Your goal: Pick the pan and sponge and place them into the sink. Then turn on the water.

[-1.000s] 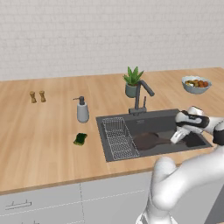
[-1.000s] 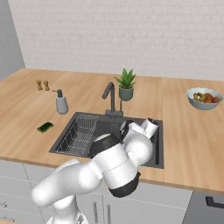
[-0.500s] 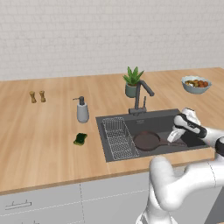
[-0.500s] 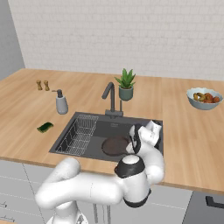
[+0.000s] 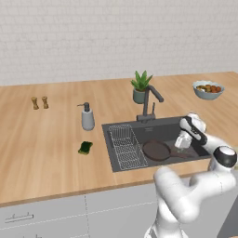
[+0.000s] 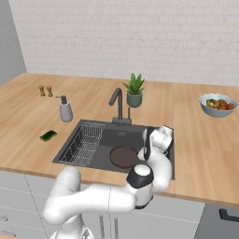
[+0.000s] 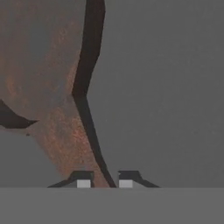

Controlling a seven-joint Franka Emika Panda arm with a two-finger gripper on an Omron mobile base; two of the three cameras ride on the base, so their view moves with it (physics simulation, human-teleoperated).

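Down inside the sink (image 5: 116, 130): frying pan (image 5: 155, 150) on its floor, beside the wire rack (image 5: 125, 146).
Pincer (image 5: 182, 142) hovers over the pan handle (image 7: 65, 144), fingertips apart, gripping nothing. Green sponge (image 5: 85, 148) lies on the surface left of the sink.

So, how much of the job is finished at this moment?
The pan lies in the sink, so that part looks done. The gripper hangs over the pan's handle, fingertips apart around it. The sponge lies on the counter, and no water runs from the faucet.
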